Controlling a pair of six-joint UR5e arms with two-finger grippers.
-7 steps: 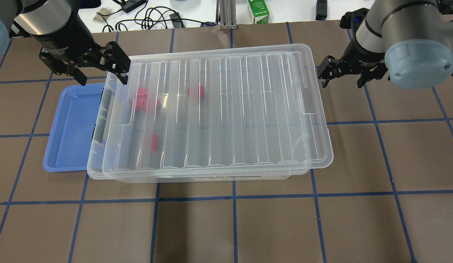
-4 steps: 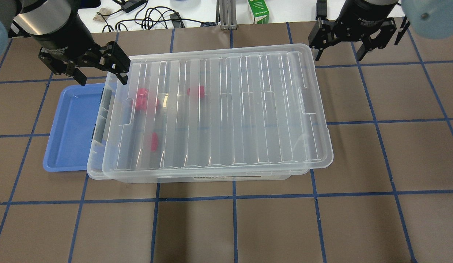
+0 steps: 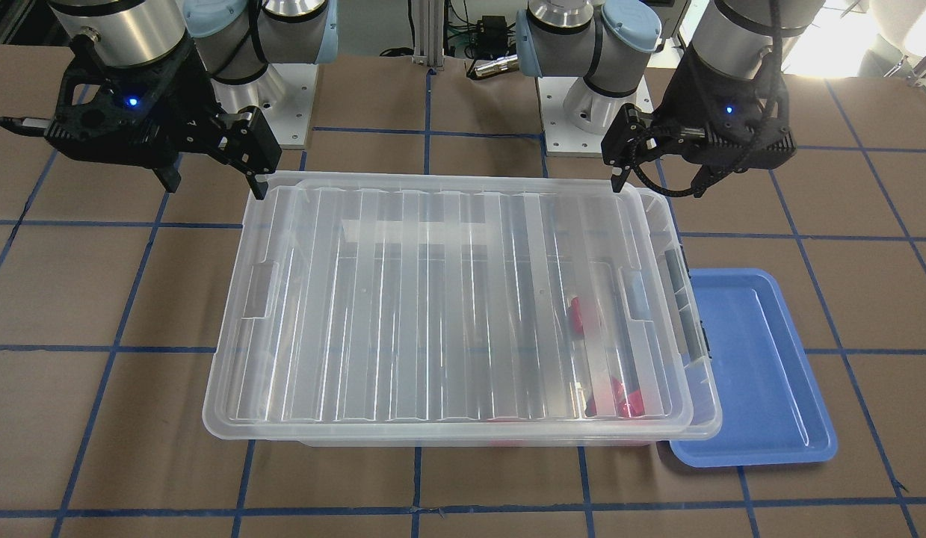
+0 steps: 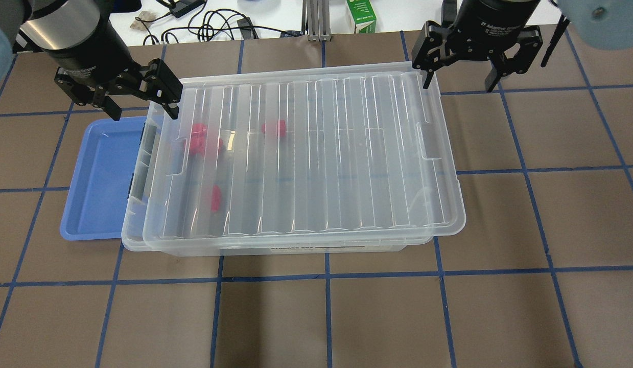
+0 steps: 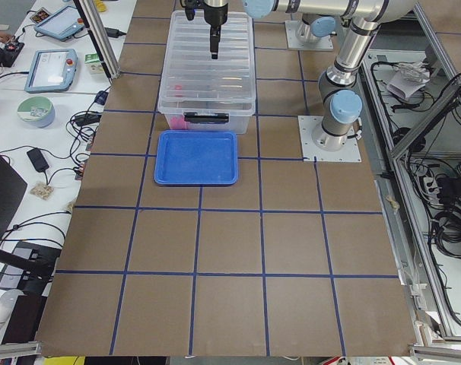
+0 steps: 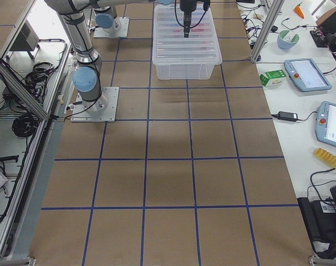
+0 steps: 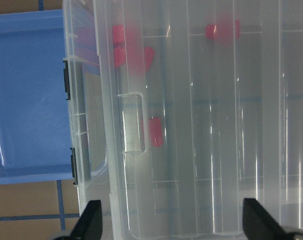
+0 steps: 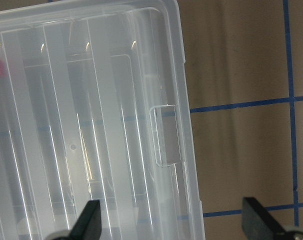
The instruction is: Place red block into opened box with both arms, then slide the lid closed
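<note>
Several red blocks (image 4: 274, 128) (image 7: 154, 132) lie inside the clear box (image 4: 136, 204), blurred through the ribbed lid (image 4: 321, 153). The lid rests on top of the box, shifted toward my right, so a narrow strip at the box's left end (image 3: 690, 299) stays uncovered. My left gripper (image 4: 140, 105) hangs open over the lid's far left corner with nothing between its fingers. Over the far right corner my right gripper (image 4: 459, 79) is open and empty too, and its wrist view shows the lid's end notch (image 8: 166, 135).
An empty blue tray (image 4: 99, 179) lies against the box's left end. Cables, a green carton (image 4: 361, 15) and tablets sit on the white bench beyond the table's far edge. Brown matting with blue tape lines surrounds the box.
The right gripper swung from beside the box's right end to the far right corner of the lid. The left gripper, lid and blocks stayed put.
</note>
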